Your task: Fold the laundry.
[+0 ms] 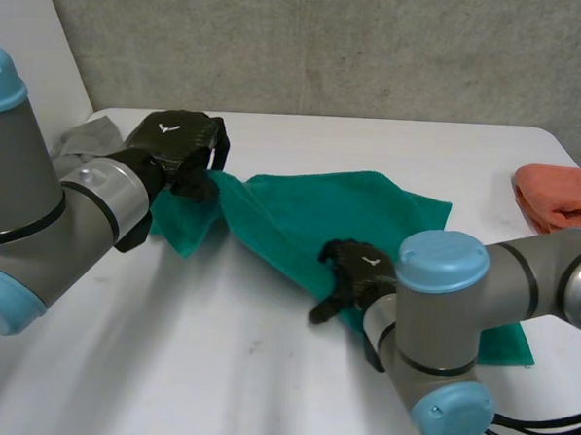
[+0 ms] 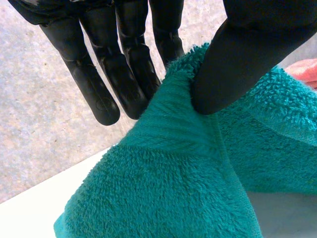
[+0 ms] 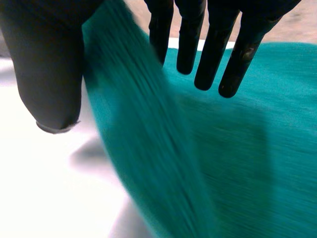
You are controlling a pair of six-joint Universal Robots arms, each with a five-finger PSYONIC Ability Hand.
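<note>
**Mid-fold: green towel [image 1: 339, 215] raised by one edge, centre frame.**
Left hand [image 1: 177, 148] pinches a corner under its thumb; right hand [image 1: 351, 269] seems to be open at the near edge. The next move probably calls for the right hand to grip the towel's other end and draw it out to the right.

A green towel [image 1: 339, 215] lies across the middle of the white worktop [image 1: 166, 367]. A folded orange towel [image 1: 565, 193] sits at its right edge, and a grey cloth [image 1: 85, 137] lies near the far left corner.
</note>
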